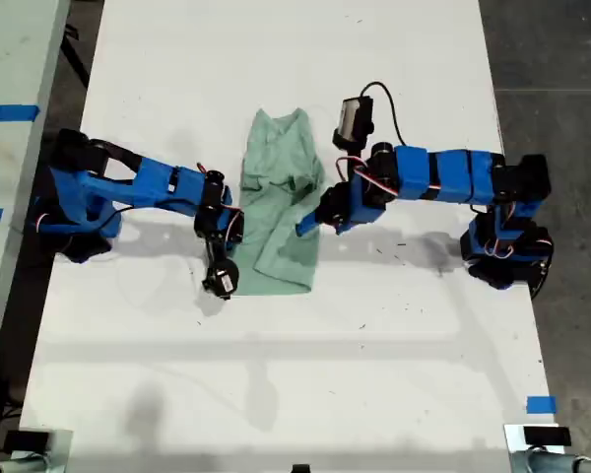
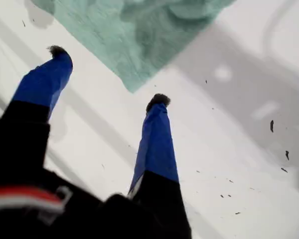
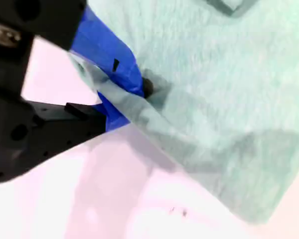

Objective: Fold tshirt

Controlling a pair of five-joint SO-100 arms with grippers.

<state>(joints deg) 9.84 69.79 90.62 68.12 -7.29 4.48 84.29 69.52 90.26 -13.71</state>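
Worktop (image 1: 276,374) wide open across the near half of the exterior view; far strip above the tshirt (image 1: 281,202) open too. Obstacles sit in one band across the middle: tshirt in the centre, one arm coming in from each side of the exterior view. My first pincer (image 2: 108,74) is spread over bare worktop just off a tshirt corner, clear gap between the fingers. My second pincer (image 3: 139,92) is clamped on the tshirt edge; the lifted cloth blocks that side. A black box (image 1: 354,118) with cable is mounted on the second arm.
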